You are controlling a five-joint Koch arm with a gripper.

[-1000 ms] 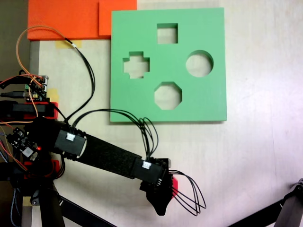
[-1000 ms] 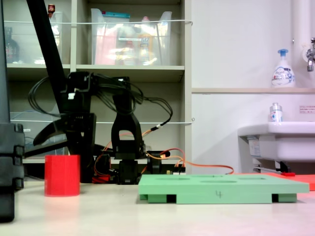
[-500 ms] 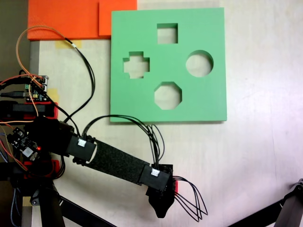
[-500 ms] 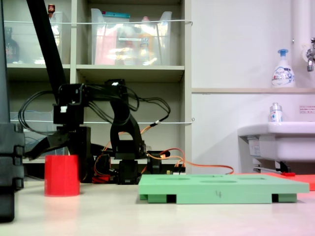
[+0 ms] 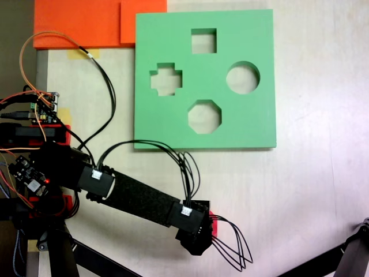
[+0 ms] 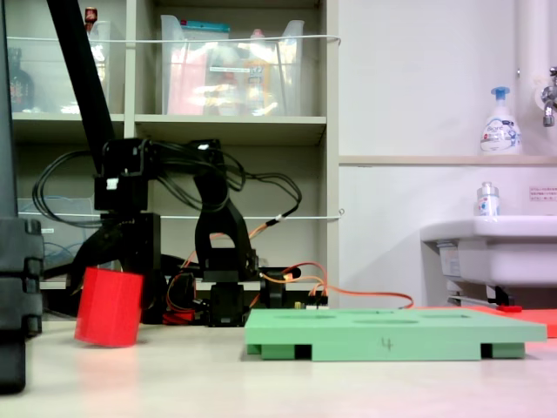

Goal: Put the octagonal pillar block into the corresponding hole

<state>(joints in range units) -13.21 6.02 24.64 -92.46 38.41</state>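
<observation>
The octagonal pillar block is a red foam prism, tilted with one bottom edge off the table, left of the green board. My gripper comes down over its top, with the jaws closed against its sides. From above, the gripper covers the block except for a red sliver. The corresponding hole, eight-sided, lies in the near part of the green board, well apart from the gripper. Cross, square and round cutouts sit beside it.
Orange foam sheets lie at the board's far left corner. A circuit board and loose wires sit by the arm's base. A black stand leg crosses the lower right corner. A black post stands left of the block.
The gripper came down over the red block and closed on it. The block stood upright before and is now tilted, one edge raised off the table.
</observation>
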